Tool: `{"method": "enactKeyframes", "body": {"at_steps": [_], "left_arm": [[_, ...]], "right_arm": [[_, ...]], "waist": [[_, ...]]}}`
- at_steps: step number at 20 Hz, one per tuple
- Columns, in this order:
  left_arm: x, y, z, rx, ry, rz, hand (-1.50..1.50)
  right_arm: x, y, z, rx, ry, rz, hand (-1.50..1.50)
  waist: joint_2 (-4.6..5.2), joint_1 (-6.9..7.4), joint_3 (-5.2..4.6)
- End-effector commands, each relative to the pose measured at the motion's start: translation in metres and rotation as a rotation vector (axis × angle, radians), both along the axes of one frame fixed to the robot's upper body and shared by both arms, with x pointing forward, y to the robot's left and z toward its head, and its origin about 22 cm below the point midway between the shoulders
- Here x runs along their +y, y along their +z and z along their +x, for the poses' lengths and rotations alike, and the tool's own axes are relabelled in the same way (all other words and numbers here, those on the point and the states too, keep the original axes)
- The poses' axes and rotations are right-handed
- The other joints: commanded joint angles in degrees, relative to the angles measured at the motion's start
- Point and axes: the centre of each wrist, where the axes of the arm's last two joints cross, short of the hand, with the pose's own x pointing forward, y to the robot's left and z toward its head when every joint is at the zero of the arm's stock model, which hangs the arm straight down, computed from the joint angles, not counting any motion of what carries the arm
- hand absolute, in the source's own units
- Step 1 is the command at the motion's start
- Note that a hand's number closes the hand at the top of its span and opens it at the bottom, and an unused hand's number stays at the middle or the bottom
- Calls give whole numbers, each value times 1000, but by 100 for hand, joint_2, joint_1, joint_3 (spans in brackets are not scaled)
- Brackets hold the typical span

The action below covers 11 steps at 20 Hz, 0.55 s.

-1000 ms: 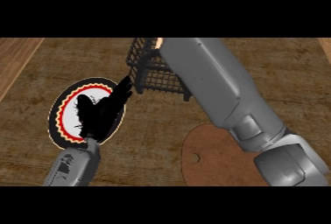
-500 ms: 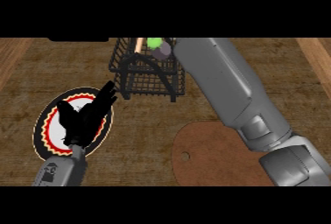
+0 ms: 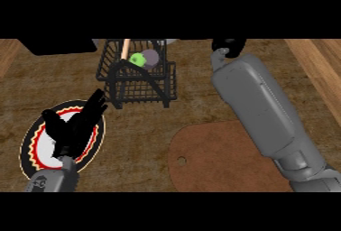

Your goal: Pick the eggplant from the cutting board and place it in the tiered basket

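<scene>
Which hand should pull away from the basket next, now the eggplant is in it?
The right hand, probably. It sits up beside the tiered basket, where the eggplant already lies, so drawing back is its move. The left hand rests open over the plate, far from the cutting board.

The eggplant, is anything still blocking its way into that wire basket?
No. The eggplant already lies in the top tier of the tiered basket, so nothing stands between them. The cutting board is bare, and the right hand sits beside the basket.
</scene>
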Motion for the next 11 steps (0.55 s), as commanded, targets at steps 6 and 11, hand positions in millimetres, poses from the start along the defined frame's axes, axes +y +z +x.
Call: {"method": "enactKeyframes", "body": {"at_steps": [6,11], "left_arm": [[7,-9,-19,1,37,-3,0],[14,4,-13,5,44,7,0]], "right_arm": [[-93,10,-66,47,57,-39,-150],[-132,25,-130,5,90,-43,-150]], "waist": [[-49,-214,4],[-39,-277,4]]}}
